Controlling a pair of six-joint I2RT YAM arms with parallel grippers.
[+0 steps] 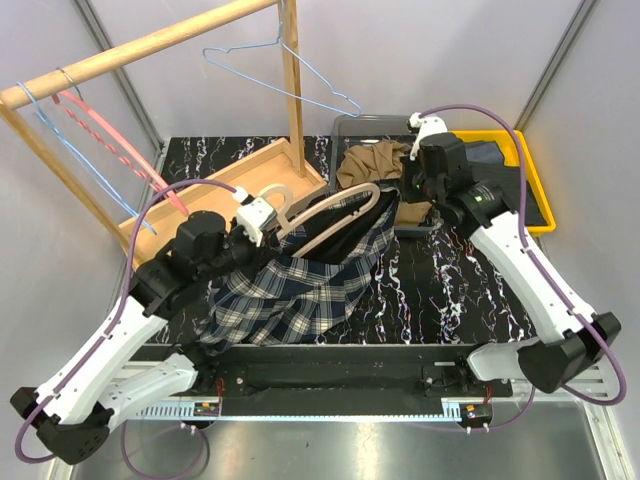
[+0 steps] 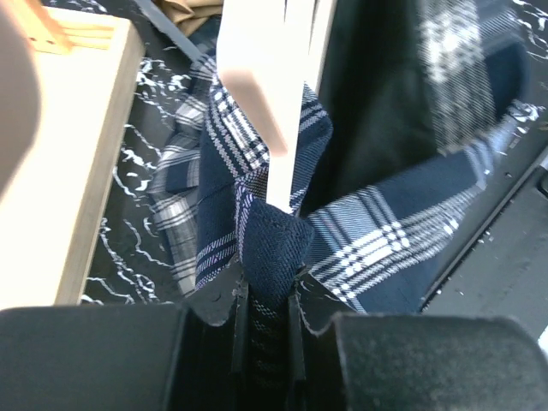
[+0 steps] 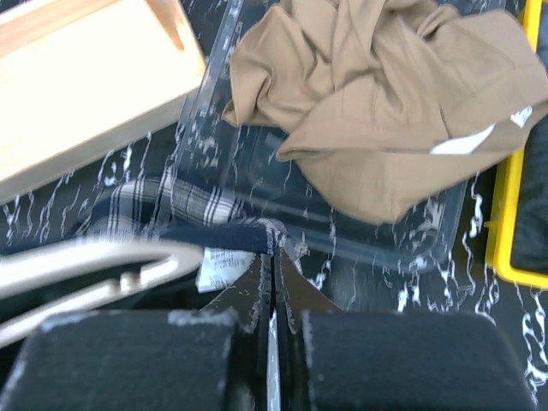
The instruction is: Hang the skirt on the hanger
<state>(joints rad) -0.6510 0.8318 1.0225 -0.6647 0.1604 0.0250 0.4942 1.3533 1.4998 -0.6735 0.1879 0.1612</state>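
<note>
Draw with right jaws, pressed together, edge of plaid skirt over wooden hanger; left jaws, farther off, clamped on plaid skirt (image 2: 368,244).

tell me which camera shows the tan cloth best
Right wrist: the cloth fills the upper frame, crumpled in the clear bin, nothing in front of it. The top view shows it small, partly hidden by the right arm. The left wrist view catches at most a tan scrap at its top edge.

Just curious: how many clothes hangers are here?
4: blue wire hanger mid-rail; second blue hanger and pink hanger at rail's left; wooden hanger in plaid skirt. Others may be hidden.
</note>
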